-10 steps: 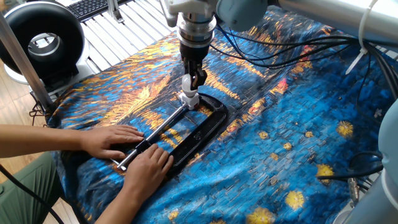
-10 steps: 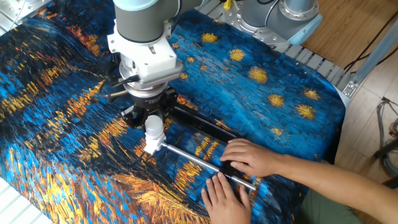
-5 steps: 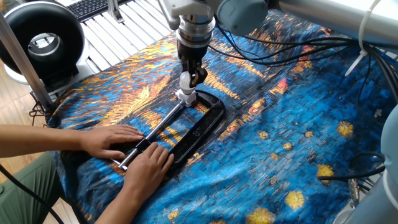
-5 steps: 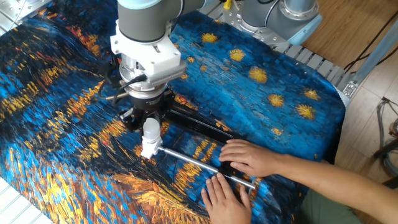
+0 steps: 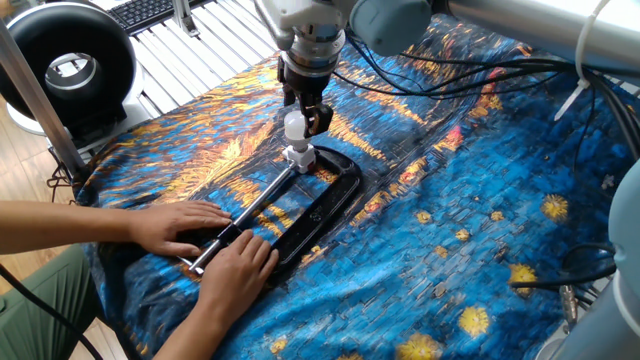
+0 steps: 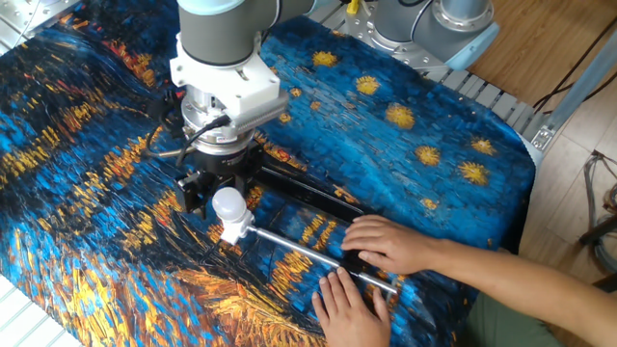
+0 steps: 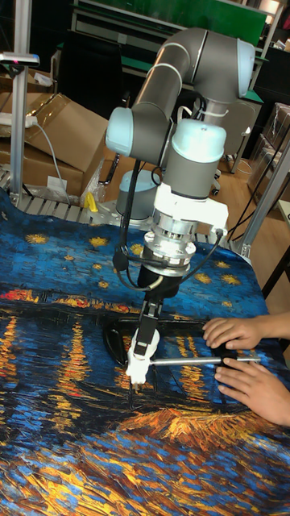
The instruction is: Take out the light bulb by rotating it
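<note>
The light bulb (image 6: 228, 203), a small white frosted globe, stands upright in a white cube socket (image 6: 234, 231). The socket sits at the end of a silver rod (image 6: 299, 249) on a black clamp frame (image 6: 308, 190). My gripper (image 6: 225, 196) comes straight down from above, with a black finger on each side of the globe, wide open. One fixed view shows the bulb (image 5: 295, 125) over the socket (image 5: 300, 157). In the tall view the bulb (image 7: 145, 340) stands just under the gripper (image 7: 151, 316).
A person's two hands (image 5: 200, 240) press the clamp's handle end onto the blue and orange patterned cloth (image 5: 480, 230). Cables (image 5: 450, 75) trail from the arm. A black round fan (image 5: 70, 65) stands past the table's far left edge.
The gripper has turned about its vertical axis, so its fingers now flank the bulb in the other fixed view. The globe shows more fully. The hands have stayed put.
</note>
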### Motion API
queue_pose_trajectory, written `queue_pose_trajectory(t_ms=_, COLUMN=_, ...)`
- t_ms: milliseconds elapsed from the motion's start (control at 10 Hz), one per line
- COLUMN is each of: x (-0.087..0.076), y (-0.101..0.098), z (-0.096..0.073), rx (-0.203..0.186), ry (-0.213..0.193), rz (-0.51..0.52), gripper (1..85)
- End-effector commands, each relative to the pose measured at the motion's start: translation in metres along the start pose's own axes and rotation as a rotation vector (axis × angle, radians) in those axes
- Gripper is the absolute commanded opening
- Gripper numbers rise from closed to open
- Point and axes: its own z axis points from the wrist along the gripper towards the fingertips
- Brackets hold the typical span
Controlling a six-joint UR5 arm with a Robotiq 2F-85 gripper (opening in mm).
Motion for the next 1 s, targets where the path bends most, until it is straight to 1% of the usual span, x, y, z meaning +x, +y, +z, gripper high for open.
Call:
queue_pose_trajectory(t_ms=0, x=0.008, y=0.012, z=-0.003, rx=-0.045, ry=0.001, rz=0.052, gripper=73.0)
queue_pose_trajectory(t_ms=200, x=0.015, y=0.022, z=-0.005, rx=-0.075, ry=0.005, rz=0.134, gripper=72.3)
queue_pose_trajectory(t_ms=300, x=0.018, y=0.03, z=-0.007, rx=-0.097, ry=0.008, rz=0.203, gripper=72.3)
queue_pose_trajectory(t_ms=400, x=0.018, y=0.037, z=-0.009, rx=-0.116, ry=0.0, rz=0.319, gripper=71.3)
queue_pose_trajectory(t_ms=600, x=0.022, y=0.041, z=-0.012, rx=-0.119, ry=0.008, rz=0.452, gripper=69.7)
queue_pose_trajectory(t_ms=700, x=0.021, y=0.042, z=-0.012, rx=-0.121, ry=0.003, rz=0.507, gripper=67.7)
queue_pose_trajectory(t_ms=800, x=0.021, y=0.044, z=-0.014, rx=-0.128, ry=0.006, rz=0.586, gripper=66.7)
queue_pose_trajectory(t_ms=900, x=0.02, y=0.049, z=-0.016, rx=-0.146, ry=0.013, rz=0.695, gripper=66.3)
